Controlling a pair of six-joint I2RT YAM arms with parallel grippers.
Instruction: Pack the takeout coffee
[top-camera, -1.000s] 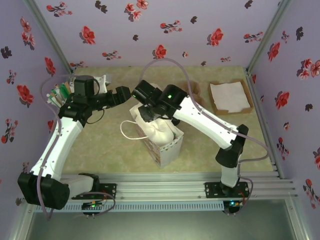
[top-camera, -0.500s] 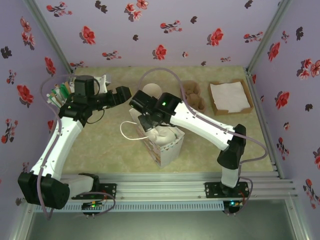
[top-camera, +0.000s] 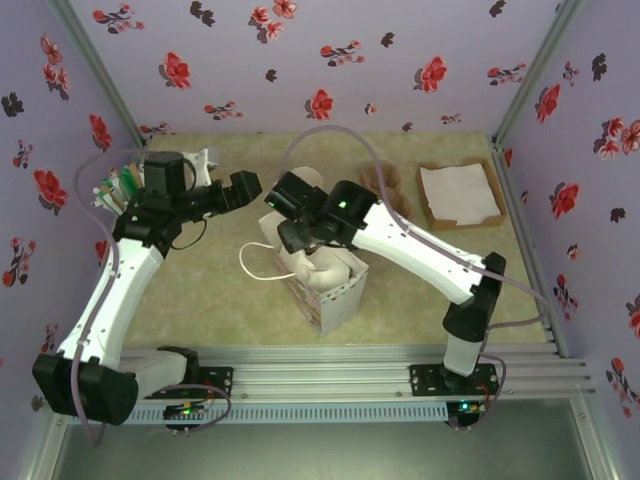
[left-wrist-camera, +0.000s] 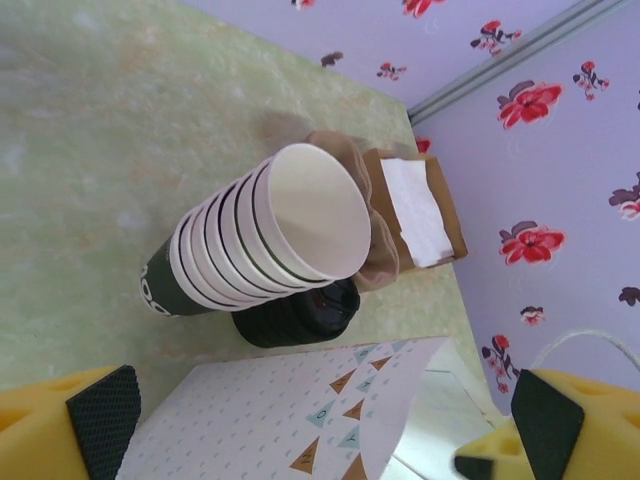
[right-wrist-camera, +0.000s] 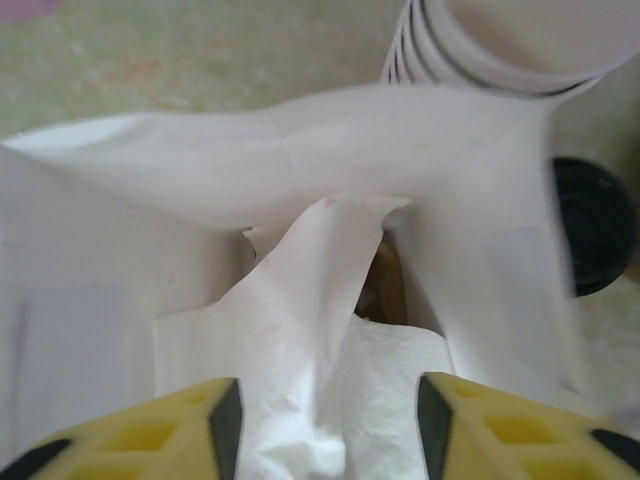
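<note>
The white paper bag (top-camera: 335, 285) stands open mid-table, its patterned side (left-wrist-camera: 300, 420) in the left wrist view. The takeout coffee is hidden. My right gripper (top-camera: 288, 232) hangs open just over the bag's mouth (right-wrist-camera: 450, 150). A crumpled white napkin (right-wrist-camera: 300, 330) lies inside between its fingers (right-wrist-camera: 225, 425), with something brown (right-wrist-camera: 385, 285) beneath it. My left gripper (top-camera: 245, 188) is open by the bag's far left rim, holding nothing. Behind the bag are a stack of cream-rimmed cups (left-wrist-camera: 270, 235) and a squat black stack of lids (left-wrist-camera: 300, 318).
A cardboard tray of napkins (top-camera: 460, 195) sits at the back right, with brown cup carriers (top-camera: 385, 185) beside it. A holder with sticks (top-camera: 125, 185) stands in the back left corner. The bag's white handle loop (top-camera: 255, 262) sticks out in the air to the left.
My right gripper dipped toward the bag. The left arm has barely moved.
</note>
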